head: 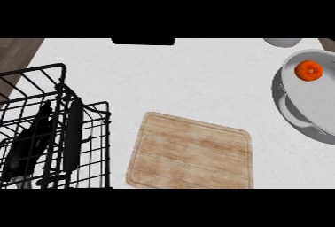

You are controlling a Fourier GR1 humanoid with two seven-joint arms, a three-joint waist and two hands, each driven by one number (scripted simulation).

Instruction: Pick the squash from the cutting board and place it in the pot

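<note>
White marble-look counter fills the head view, with a strip of dark wood at the upper left corner and a black wire dish rack (56,133) taking up the left side. Through the rack's bars we see a dark shape that may be our left hand (29,148), but we cannot tell how its fingers are set, and our right hand shows nowhere. Our wooden cutting board (189,150) lies bare at the lower middle, and a round orange piece, which we take to be the squash (308,70), sits inside the grey pot (288,95) at the right edge, near the pot's far wall. We judge that the placing is already done and that what is left for us is simply to keep clear of it. To finish this well, we should hold both arms back from the pot, so that no sleeve or finger catches its rim or the handle that juts toward the board. Since the squash looks round and could roll on the flat pot floor, we should avoid any nudge to the pot. A pale bowl-like vessel (282,41) peeks in at the top just beyond the pot, and we should not brush it either. If we bring a hand back in, the open counter between board and pot is our safest path.
</note>
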